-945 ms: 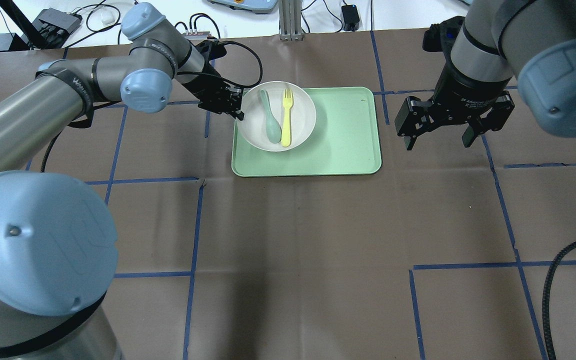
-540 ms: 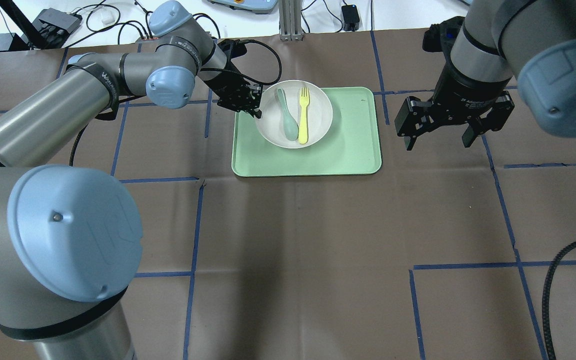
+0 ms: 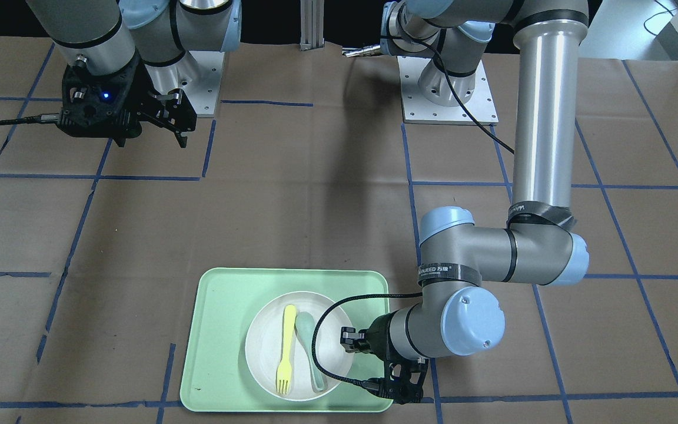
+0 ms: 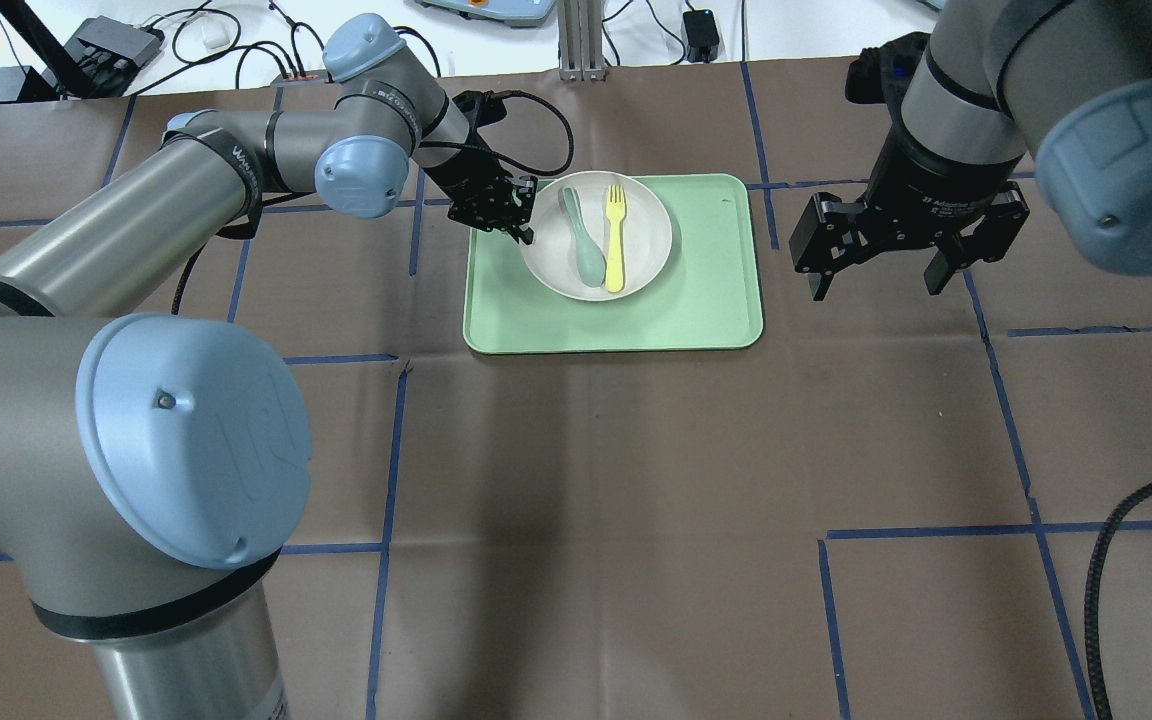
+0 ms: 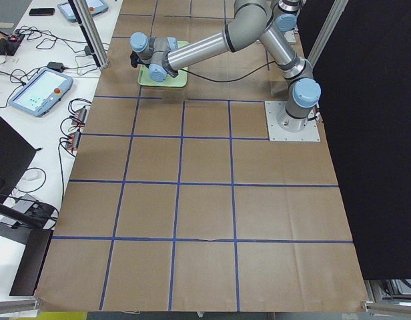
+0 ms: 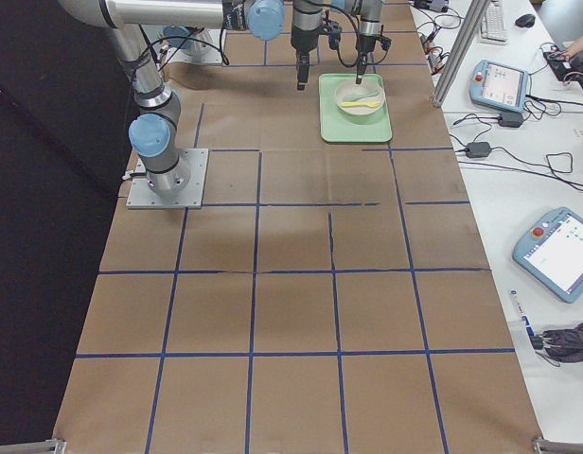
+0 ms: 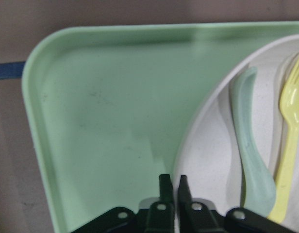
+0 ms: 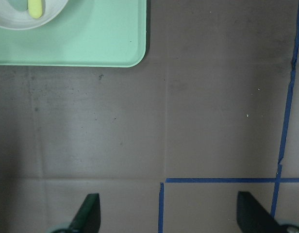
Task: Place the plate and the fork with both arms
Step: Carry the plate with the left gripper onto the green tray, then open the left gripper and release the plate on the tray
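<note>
Brown table (image 4: pixel 576 500), green tray (image 4: pixel 706 290) holding plate (image 4: pixel 652 238), fork (image 4: pixel 616 240) and spoon (image 4: pixel 584 245) inside

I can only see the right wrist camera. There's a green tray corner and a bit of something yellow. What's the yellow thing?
Observer: It's the fork, lying in the plate beside a grey-green spoon.
Operator: Where's the plate on the tray?
Observer: In the far half of the tray, away from the robot, a little left of the middle.
Operator: What's the other arm doing?
Observer: The left gripper is pinched shut on the plate's rim, on the plate's left side.
</note>
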`<action>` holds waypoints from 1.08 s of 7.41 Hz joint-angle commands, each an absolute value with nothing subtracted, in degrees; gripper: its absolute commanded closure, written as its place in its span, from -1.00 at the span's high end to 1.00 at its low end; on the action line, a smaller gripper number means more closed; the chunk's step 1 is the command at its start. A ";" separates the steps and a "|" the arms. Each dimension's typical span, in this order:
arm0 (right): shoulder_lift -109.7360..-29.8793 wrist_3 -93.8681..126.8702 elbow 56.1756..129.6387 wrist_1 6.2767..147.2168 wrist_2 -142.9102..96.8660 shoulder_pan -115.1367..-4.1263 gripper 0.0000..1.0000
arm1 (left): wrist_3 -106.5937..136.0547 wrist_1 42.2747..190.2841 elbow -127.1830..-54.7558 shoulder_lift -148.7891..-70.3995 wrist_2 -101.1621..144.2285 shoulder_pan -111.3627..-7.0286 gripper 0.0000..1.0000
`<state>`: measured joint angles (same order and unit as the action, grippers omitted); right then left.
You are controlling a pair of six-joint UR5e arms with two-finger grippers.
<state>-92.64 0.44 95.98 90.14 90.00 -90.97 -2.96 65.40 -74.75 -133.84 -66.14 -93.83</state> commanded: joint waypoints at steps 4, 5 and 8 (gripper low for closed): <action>-92.64 0.44 95.98 90.18 90.00 -90.97 1.00 | -2.90 71.23 -74.88 -130.54 -66.35 -93.96 0.99; -92.64 0.44 95.98 90.18 90.00 -90.97 1.00 | -2.99 74.06 -75.84 -126.34 -67.14 -93.96 0.99; -92.55 0.44 95.98 90.18 90.00 -90.97 1.00 | -3.95 86.97 -82.32 -107.91 -78.83 -93.17 0.99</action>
